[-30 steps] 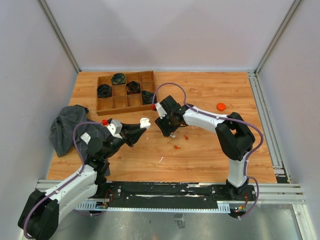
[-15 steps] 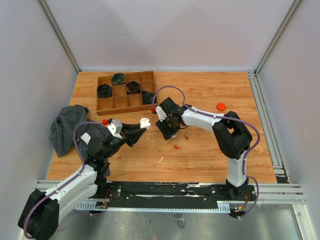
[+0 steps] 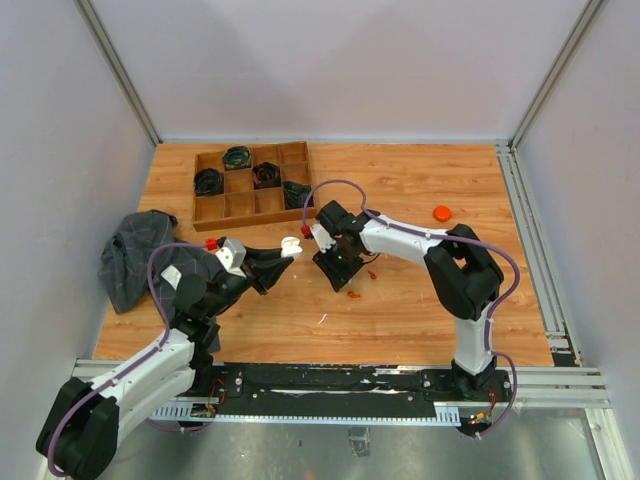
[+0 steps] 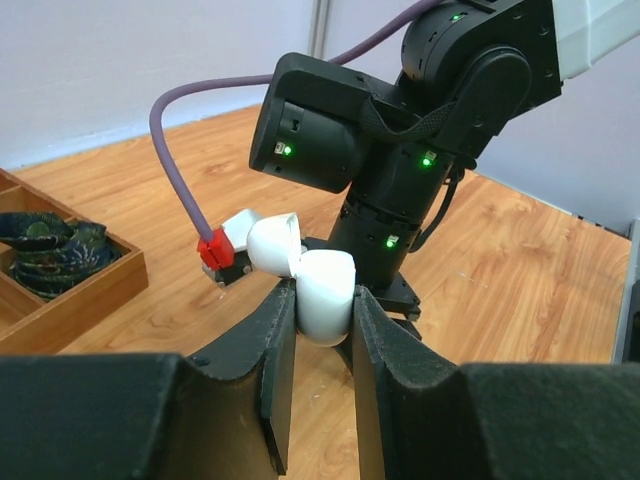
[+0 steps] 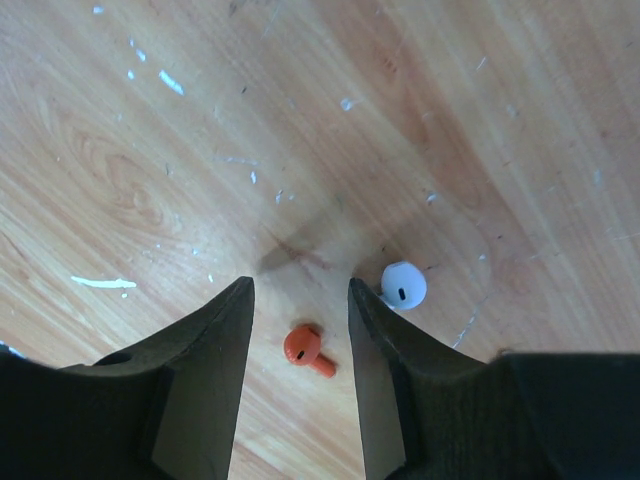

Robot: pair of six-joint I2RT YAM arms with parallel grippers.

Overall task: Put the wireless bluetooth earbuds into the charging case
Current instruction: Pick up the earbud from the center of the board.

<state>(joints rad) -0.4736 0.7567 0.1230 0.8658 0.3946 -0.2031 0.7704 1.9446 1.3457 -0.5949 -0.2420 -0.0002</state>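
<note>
Three earbuds, all loose on the wooden surface (image 5: 150,120). One orange-red earbud (image 5: 307,347) lies between the fingers of the right pincer (image 5: 300,285) and touches neither. The pale earbud (image 5: 404,285) sits just outside the finger at the right of the wrist view. Right pincer: pointed down at the surface, fingers spread, nothing held. One charging case (image 4: 305,275), white, lid hinged open, its lower body pinched between the fingers of the left pincer (image 4: 322,300); it is held off the surface, close beside the right arm's wrist. One wooden tray (image 3: 240,205), divided into compartments, at the far left of the surface, with dark coiled items in several compartments. One grey cloth (image 3: 130,255), crumpled, at the left edge, just beside the tray's near corner. One orange puck (image 3: 441,212), round, lying alone toward the far right, well apart from both pincers.
</note>
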